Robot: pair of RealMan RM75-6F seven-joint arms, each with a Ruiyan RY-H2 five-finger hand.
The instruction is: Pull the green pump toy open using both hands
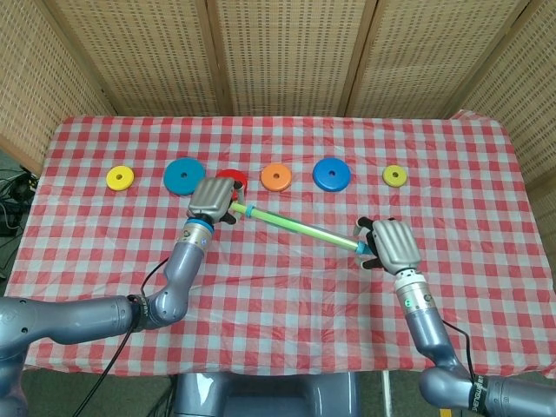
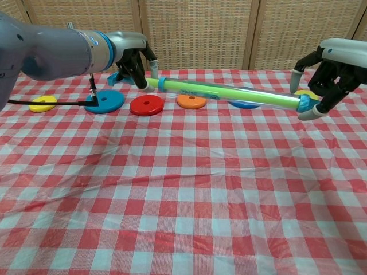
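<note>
The left robot hand holds one long toy up over the table [image 1: 287, 287], which wears a red and white checked cloth. The left hand [image 1: 211, 196] has its fingers wrapped around one end of the green pump toy [image 1: 295, 226], near the middle of the far edge of the table. The right hand [image 1: 393, 244] is closing around the other end, closer to the right edge and a bit nearer the front edge. The toy is a thin green tube with a blue ring near each end, and it slants from the left hand down toward the right hand in the head view. In the chest view the tube [image 2: 229, 93] hangs above the cloth and does not touch it (you can see the cloth under it). Along the far edge lies a row of flat round discs. From the left edge they go: a small yellow disc [image 1: 119, 178], a big blue disc [image 1: 184, 175], a red disc [image 1: 232, 178] partly hidden behind the left hand, an orange disc [image 1: 276, 177], another blue disc [image 1: 331, 174], and a small yellow disc. A black cable [image 2: 51, 102] runs from the left arm in the chest view.
</note>
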